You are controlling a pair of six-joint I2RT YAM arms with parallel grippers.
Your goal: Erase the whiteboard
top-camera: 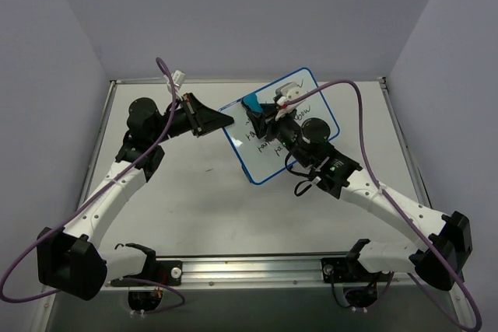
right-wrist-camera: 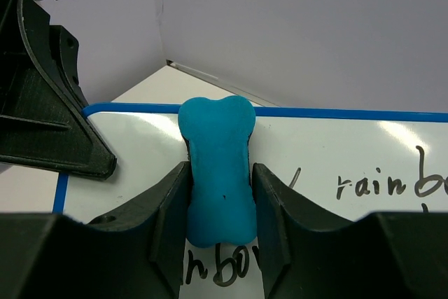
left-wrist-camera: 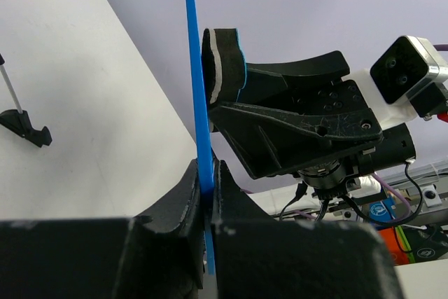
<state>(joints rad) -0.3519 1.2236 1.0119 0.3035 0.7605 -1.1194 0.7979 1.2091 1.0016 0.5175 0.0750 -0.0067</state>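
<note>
1. Whiteboard: blue-rimmed and held at a slant above the far middle of the table, between the two grippers. It is raised well clear of the table top.
2. Left gripper: clenched tight on the board's left rim, with the blue edge pinched between its fingers. It serves as a clamp.
3. Right gripper: closed around a blue eraser, which it grasps by its narrow waist.
4. Eraser position: near the board's upper rim, with its pad seemingly against the writing face. Contact looks likely from the left wrist view.
5. Handwriting: black and still legible. "rainbow" reads to the right of the eraser, and more letters show below it.
6. Progress, by judgement: wiping is hardly advanced. Most of the visible lettering remains, so nearly the whole face is left to clean.
</note>
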